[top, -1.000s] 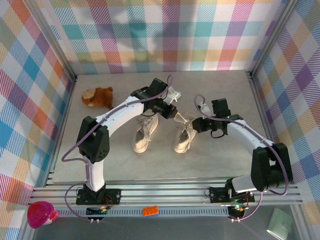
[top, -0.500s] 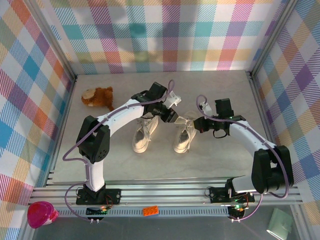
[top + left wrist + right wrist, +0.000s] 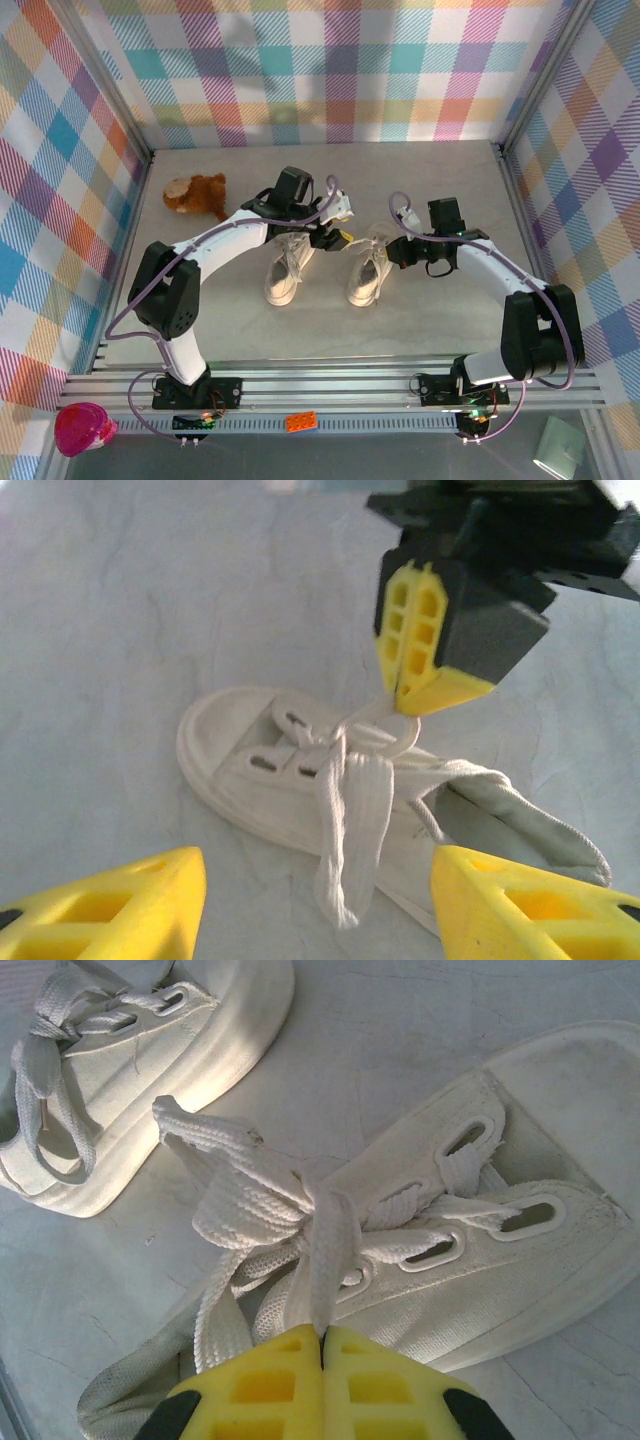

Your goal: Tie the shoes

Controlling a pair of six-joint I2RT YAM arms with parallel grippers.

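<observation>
Checked walls stand round the pale worktop [image 3: 440, 190], and the shoes [image 3: 283, 270] lie side by side in its middle. From above, the left claw [image 3: 338, 238] has just let go and hangs near the right shoe [image 3: 365, 280]. Its own camera shows its yellow fingers [image 3: 110, 900] wide apart, holding nothing. The right claw [image 3: 425, 675] is pinched shut on the lace [image 3: 350, 800] there, and its own camera shows that same tight pinch. The knot looks loose, so one more pull is likely needed.
</observation>
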